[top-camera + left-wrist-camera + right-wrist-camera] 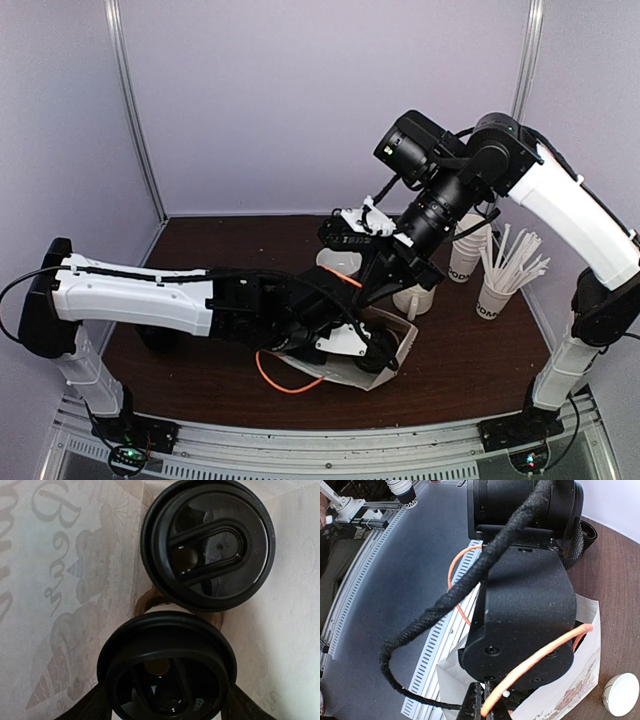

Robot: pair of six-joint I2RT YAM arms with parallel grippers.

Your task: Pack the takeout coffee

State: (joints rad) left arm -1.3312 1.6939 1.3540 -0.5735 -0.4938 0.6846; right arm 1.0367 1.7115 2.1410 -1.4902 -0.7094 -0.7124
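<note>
Inside the paper bag [60,580], the left fingers [80,710] clasp one black-lidded cup [167,670] beside a second cup [207,542]. The right fingers [472,705] pinch the bag's orange handle [540,657].

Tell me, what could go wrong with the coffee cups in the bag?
The left pincer straddles the near cup, right beside the other cup; pulling out could tip either and spill. The right pincer pinches the orange handle; if it slips, the bag might sag onto them.

Inside the paper bag [65,580] the near lidded cup [167,670] sits just beside the far lidded cup [207,542].
</note>
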